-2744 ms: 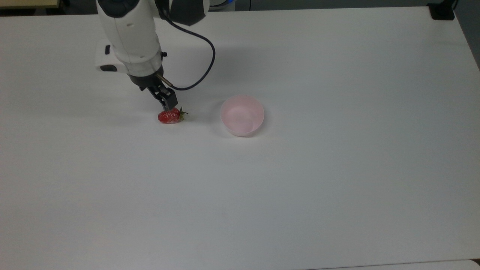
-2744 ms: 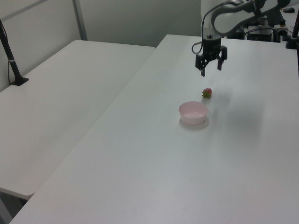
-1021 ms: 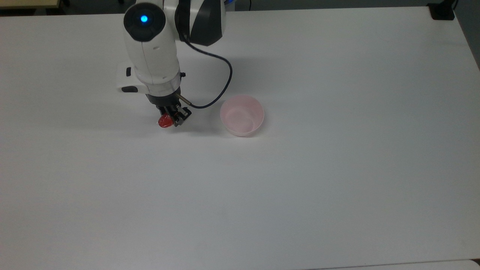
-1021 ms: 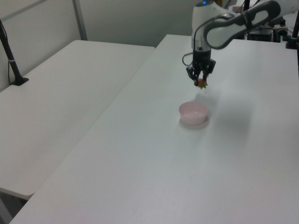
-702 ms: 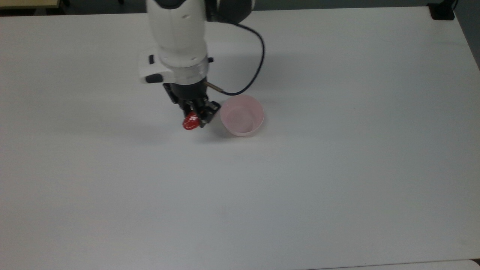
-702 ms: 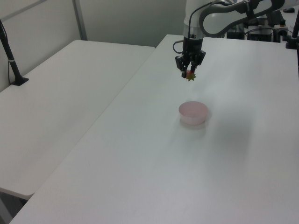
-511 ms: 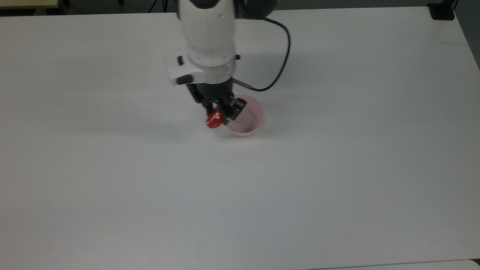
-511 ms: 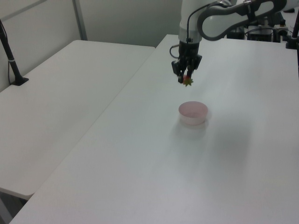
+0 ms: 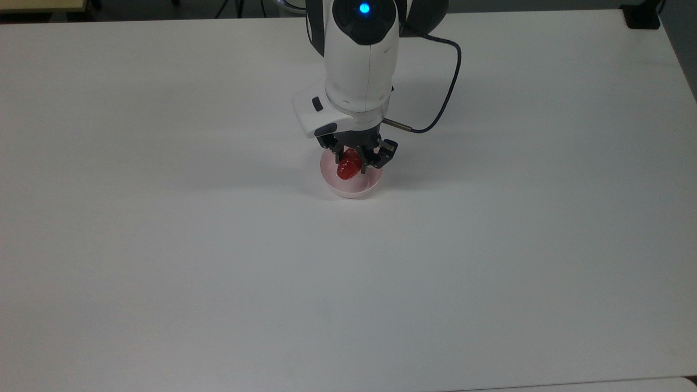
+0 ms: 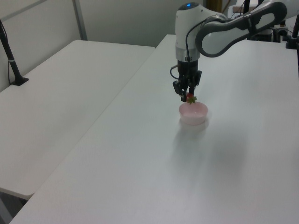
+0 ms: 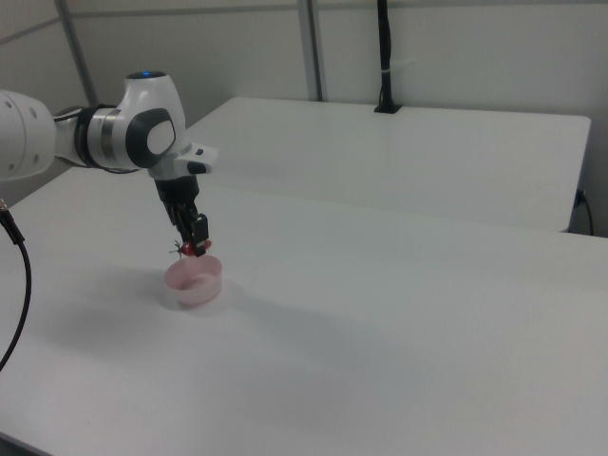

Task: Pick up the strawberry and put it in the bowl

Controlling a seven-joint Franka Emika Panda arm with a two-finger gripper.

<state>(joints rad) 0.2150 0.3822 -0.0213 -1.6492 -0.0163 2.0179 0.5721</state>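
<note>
My gripper [image 9: 354,163] [image 10: 188,97] [image 11: 194,245] hangs just above the pale pink bowl [image 9: 353,188] [image 10: 194,115] [image 11: 195,282], opening around the red strawberry [image 9: 348,165] [image 10: 190,98] [image 11: 191,250]. The berry sits between the fingers over the bowl's opening, its green stem poking out sideways in the left view and the right view. The bowl rests on the white table [image 9: 218,261], its far rim hidden behind the gripper in the top view.
A black cable [image 9: 444,98] loops from the wrist to the top view's right. A second white table [image 10: 60,102] [image 11: 399,152] stands alongside, with a black post [image 10: 10,56] [image 11: 385,57] on it. A black block [image 9: 642,16] sits at the top view's far right corner.
The gripper closed on the strawberry where it lay on the table, lifted it, carried it toward the top view's right and now opens around it low over the bowl.
</note>
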